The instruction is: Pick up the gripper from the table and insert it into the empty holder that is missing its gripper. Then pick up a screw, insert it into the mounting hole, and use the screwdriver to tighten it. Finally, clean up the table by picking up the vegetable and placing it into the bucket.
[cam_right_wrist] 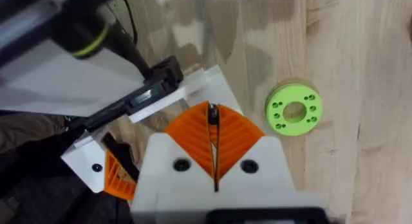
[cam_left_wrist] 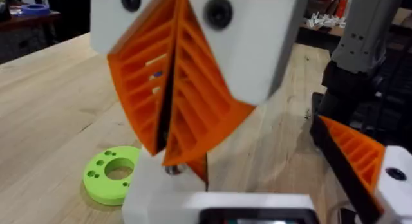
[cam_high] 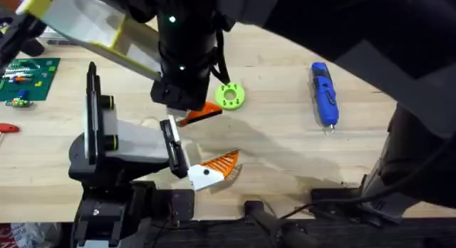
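1. The holder (cam_high: 128,141) stands at the near left of the surface (cam_high: 285,148). It's a pale grey box with black end plates on a black post.
2. The small gripper finger (cam_high: 214,169) is right up against the holder's end plate on its right side, with the orange fin pointing away to the right. It lies low over the wood. I can't tell how firmly it's seated.
3. On the left gripper (cam_left_wrist: 168,147) the jaws are pressed together, orange fins touching. There's a small dark bit at the tips (can't tell what it is). A white block sits just under them.
4. On the right gripper (cam_right_wrist: 211,111) the jaws are also closed up tight, with a small dark metal screw held between the fin tips. They hang just above the holder's white end.
5. The screwdriver (cam_high: 324,95) lies flat at the far right, well apart from the holder and untouched.
6. A lime-green ring (cam_high: 229,96) lies on the wood near the middle, just beside the dark arm (cam_high: 182,55) over the holder's end.
7. A green circuit board (cam_high: 25,77) sits at the far left edge.
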Motion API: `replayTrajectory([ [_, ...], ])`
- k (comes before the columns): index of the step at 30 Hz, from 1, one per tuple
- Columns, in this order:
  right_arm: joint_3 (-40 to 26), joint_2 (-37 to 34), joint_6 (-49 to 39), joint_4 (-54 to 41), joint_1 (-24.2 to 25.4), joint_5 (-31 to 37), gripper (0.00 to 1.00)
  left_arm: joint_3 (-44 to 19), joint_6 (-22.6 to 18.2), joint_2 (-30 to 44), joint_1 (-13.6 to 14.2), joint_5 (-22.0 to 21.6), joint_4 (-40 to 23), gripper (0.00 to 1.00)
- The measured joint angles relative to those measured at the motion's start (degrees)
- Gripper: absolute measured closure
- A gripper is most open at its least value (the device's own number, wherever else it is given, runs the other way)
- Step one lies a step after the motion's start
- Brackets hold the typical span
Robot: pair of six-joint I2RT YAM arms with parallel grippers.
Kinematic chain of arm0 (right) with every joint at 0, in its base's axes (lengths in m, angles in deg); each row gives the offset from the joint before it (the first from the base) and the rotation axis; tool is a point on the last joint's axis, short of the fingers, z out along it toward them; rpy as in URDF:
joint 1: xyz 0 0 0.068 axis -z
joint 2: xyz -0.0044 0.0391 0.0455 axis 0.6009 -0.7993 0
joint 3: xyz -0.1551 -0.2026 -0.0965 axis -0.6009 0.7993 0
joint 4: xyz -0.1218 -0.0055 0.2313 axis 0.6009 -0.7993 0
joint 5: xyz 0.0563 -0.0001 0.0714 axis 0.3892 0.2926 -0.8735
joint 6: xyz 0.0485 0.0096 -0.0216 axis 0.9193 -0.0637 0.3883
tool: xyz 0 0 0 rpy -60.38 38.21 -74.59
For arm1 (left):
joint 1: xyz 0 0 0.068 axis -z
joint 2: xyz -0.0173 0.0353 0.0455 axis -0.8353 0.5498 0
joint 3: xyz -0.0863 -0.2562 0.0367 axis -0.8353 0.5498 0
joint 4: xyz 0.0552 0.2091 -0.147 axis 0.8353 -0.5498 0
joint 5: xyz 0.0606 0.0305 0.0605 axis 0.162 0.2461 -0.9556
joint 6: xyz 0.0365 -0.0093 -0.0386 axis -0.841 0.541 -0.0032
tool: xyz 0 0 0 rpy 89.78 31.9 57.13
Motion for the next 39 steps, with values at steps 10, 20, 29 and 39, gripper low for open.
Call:
replayTrajectory([
  [10,0.0,0.0,-0.9,-0.3,0.0,-0.4,0.994,0.0,0.0,0.0,0.0,0.0,0.0,0.014],
  [20,0.0,0.0,-1.3,-0.4,0.0,-0.4,0.994,0.0,0.0,0.0,0.0,0.0,0.0,0.014],
  [29,0.0,0.0,-1.7,-0.7,0.0,-0.4,0.994,0.0,0.0,0.0,0.0,0.0,0.0,0.014],
  [39,0.0,0.0,-2.4,-1.0,0.0,-0.4,0.994,0.0,0.0,0.0,0.0,0.0,0.0,0.014],
])
